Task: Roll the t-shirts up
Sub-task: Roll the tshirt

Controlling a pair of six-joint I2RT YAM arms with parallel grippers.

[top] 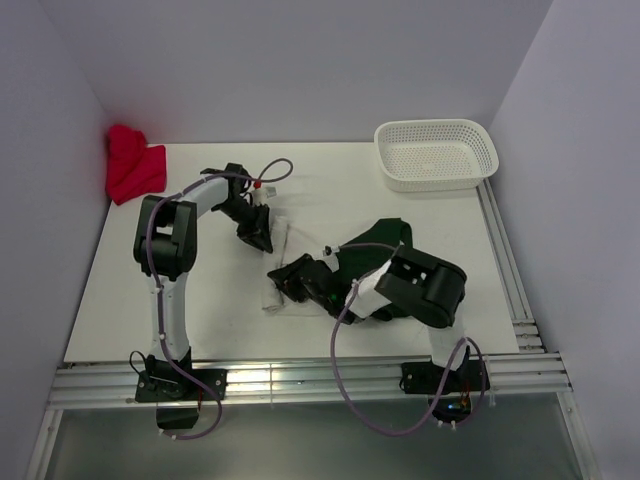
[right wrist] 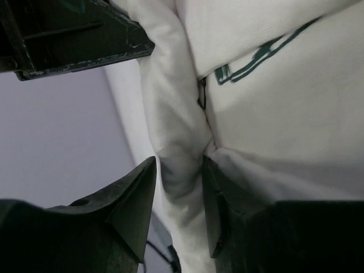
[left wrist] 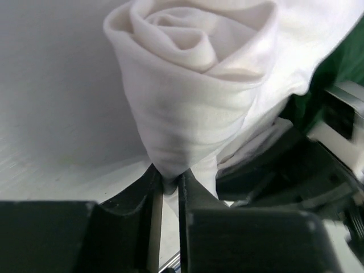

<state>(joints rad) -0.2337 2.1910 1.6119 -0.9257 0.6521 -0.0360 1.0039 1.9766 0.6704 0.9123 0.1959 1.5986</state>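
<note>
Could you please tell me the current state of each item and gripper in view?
off-white t-shirt: rolled into a spiral
dark green t-shirt: not rolled, lying crumpled
red cloth: bunched in the far left corner
basket: upright, nothing visible inside
left gripper: shut on the off-white t-shirt
right gripper: opening around a fold of the off-white t-shirt

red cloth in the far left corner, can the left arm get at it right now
Probably not yet: the left gripper is pinched on the rolled off-white t-shirt. Otherwise the way to the red cloth looks free.
</note>
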